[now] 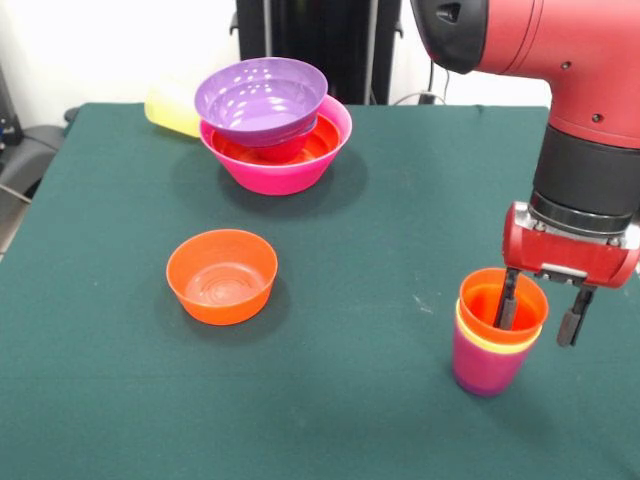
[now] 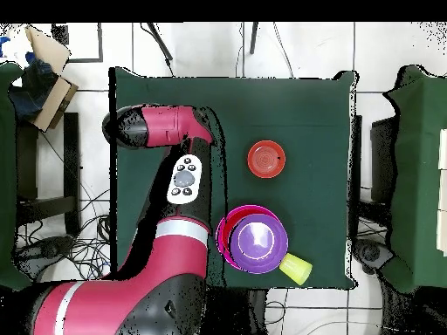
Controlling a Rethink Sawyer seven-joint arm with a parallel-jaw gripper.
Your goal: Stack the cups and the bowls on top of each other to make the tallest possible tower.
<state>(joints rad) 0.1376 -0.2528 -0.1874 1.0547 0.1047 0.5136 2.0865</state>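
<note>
My gripper (image 1: 538, 312) is open at the front right of the table. It straddles the right rim of a nest of cups: one finger is inside the orange cup (image 1: 492, 292) and the other is outside it. The orange cup sits in a yellow cup (image 1: 480, 338), which sits in a purple cup (image 1: 482, 370), all upright. The tower stands at the back: a big pink bowl (image 1: 285, 175) holds an orange bowl (image 1: 240, 152), with the wide purple bowl (image 1: 262, 98) tilted on top. In the overhead view the arm (image 2: 161, 126) hides the nested cups and the gripper.
A lone orange bowl (image 1: 222, 275) (image 2: 266, 159) stands upright mid-table, left of centre in the front view. A second yellow cup (image 1: 172, 108) (image 2: 297, 269) lies on its side behind the pink bowl (image 2: 223, 234), near the table's far edge. The purple bowl (image 2: 259, 242) shows from overhead.
</note>
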